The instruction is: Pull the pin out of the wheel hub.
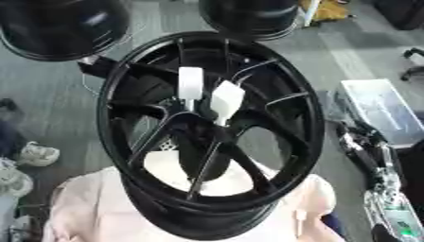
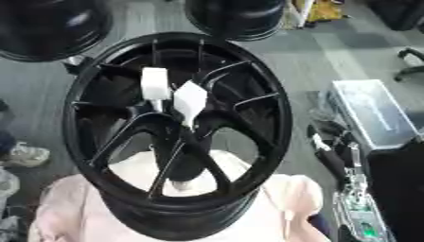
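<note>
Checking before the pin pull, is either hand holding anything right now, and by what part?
Nothing is visibly held: only the right robot hand shows. Two white pieces stand at the black wheel's hub.

So the black wheel hub [image 1: 211, 127] is sitting rim-down on a surface [image 1: 91, 208] covered with a pale pinkish-white cloth, and you can see that cloth through the gaps between the spokes too. Around it is a grey floor [image 1: 58, 99], with two more black rims [image 1: 62, 26] standing at the far edge, a clear plastic box [image 2: 368, 113] off to the right, and a sneaker [image 1: 37, 153] on the left.
</note>
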### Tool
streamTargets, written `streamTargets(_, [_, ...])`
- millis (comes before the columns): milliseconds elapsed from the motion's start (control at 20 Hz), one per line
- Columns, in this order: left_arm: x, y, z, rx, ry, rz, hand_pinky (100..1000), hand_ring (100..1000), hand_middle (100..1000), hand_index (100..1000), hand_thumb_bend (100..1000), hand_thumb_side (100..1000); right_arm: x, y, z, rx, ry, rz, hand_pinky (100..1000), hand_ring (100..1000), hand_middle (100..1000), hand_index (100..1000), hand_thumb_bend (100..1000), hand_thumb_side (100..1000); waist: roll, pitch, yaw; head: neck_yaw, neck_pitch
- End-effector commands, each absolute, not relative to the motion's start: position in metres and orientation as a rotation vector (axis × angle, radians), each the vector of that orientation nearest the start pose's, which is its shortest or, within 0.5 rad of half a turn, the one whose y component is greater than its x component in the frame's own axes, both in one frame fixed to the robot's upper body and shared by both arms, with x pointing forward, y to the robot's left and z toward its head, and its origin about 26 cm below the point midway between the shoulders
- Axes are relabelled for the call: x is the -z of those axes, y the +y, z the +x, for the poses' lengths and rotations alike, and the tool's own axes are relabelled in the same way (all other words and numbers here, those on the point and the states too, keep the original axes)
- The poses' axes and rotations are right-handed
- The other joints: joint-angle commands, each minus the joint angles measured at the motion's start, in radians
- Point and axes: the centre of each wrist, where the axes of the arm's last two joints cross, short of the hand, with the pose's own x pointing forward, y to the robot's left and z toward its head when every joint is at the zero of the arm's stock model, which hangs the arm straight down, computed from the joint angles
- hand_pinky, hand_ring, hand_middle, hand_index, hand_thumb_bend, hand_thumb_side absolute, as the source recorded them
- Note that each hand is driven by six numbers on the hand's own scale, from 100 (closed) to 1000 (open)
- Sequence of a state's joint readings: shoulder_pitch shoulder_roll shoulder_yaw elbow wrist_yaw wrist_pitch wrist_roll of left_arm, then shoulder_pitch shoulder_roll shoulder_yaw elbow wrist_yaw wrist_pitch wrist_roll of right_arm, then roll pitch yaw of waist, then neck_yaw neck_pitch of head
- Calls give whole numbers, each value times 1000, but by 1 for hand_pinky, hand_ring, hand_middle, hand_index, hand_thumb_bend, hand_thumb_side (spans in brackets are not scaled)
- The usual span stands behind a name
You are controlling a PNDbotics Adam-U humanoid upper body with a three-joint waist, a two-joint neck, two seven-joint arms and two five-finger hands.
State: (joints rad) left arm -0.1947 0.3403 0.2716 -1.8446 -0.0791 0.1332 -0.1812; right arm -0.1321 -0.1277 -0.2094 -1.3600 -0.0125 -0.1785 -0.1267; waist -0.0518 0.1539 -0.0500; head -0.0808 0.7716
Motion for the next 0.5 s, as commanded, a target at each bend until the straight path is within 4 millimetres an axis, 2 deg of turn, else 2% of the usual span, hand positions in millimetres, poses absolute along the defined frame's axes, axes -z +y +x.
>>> streamTargets(50, [-200,366,306,558,-1944,493,731,734,649,707,328,616,13,-330,305,143,-1694,-345,653,561,691,820,411,366,10,-21,-5,-4,-2])
streamTargets(250, [-240,367,321,933,-1983,557,744,738,675,743,366,600,14,-333,303,127,-1688,-354,653,561,691,820,413,365,27,-34,-15,-3,-2])
streamTargets(350, [-260,357,329,1194,-1955,558,749,738,690,761,392,597,14,-333,303,111,-1685,-353,653,561,691,820,413,365,36,-40,-22,3,-2])
streamTargets(500, [-280,342,341,1494,-1876,536,754,738,707,786,445,587,15,-333,302,87,-1680,-350,653,561,691,820,414,365,48,-49,-33,9,-2])
